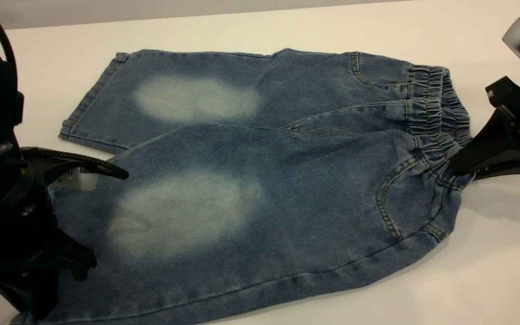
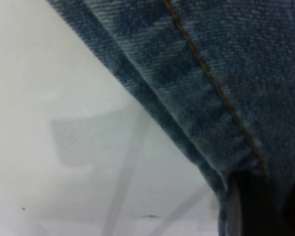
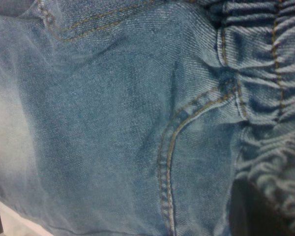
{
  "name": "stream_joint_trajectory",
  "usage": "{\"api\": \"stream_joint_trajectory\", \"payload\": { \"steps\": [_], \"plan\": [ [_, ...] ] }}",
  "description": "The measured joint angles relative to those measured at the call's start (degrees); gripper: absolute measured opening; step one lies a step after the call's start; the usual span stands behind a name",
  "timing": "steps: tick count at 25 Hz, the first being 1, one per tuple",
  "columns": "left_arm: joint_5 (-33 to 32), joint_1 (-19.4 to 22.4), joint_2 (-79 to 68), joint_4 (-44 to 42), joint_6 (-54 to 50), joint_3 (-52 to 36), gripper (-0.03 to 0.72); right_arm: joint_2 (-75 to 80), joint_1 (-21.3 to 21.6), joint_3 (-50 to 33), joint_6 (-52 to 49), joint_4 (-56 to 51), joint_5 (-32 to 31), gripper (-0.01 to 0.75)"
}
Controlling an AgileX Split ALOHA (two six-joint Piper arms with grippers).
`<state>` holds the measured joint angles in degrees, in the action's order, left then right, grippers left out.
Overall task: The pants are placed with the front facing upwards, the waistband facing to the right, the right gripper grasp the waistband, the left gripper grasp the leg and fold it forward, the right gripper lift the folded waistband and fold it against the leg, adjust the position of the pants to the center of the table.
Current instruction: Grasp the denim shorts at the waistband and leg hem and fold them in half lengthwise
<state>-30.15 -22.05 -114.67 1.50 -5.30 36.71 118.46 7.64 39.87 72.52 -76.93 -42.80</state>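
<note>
The blue denim pants (image 1: 260, 189) lie front up on the white table (image 1: 490, 271), with pale knee patches showing. The gathered waistband (image 1: 436, 113) points right. My right gripper (image 1: 456, 168) comes in from the right and is shut on the waistband's near corner, which is bunched to a point; in the right wrist view the ruffled waistband (image 3: 270, 73) drapes over the gripper (image 3: 241, 206). My left gripper (image 1: 118, 174) is at the near left, its thin curved jaw closing on the near leg (image 1: 174, 212) by the hem. The left wrist view shows that stitched hem (image 2: 196, 113) over the gripper (image 2: 236, 206).
The far leg (image 1: 174, 99) lies flat toward the back left, partly overlapped by the near leg. Bare white tabletop surrounds the pants at the back, right and front right. The left arm's black body (image 1: 2, 216) fills the near-left corner.
</note>
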Motion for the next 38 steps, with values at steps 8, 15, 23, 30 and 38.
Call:
{"api": "stream_joint_trajectory", "payload": {
  "steps": [8,15,23,30,38],
  "plan": [
    [0.7,0.0,0.1,0.4,0.1,0.5,0.062,0.0,0.0,0.0,0.0,0.0,0.0,0.036],
    [1.8,-0.1,4.0,0.7,1.2,3.9,0.029,-0.2,0.0,0.0,-0.1,0.0,-0.4,0.036],
    [-4.0,-0.1,13.3,0.4,2.0,4.8,0.029,-1.6,0.0,0.0,3.0,-2.4,-0.7,0.036],
    [-4.4,-0.1,22.0,0.2,2.3,4.8,0.029,-7.2,0.0,0.0,4.0,-3.6,-0.7,0.036],
    [-2.6,-0.1,28.8,0.2,2.4,5.4,0.029,-16.6,0.0,0.0,3.1,-3.8,-0.5,0.036]
  ]
}}
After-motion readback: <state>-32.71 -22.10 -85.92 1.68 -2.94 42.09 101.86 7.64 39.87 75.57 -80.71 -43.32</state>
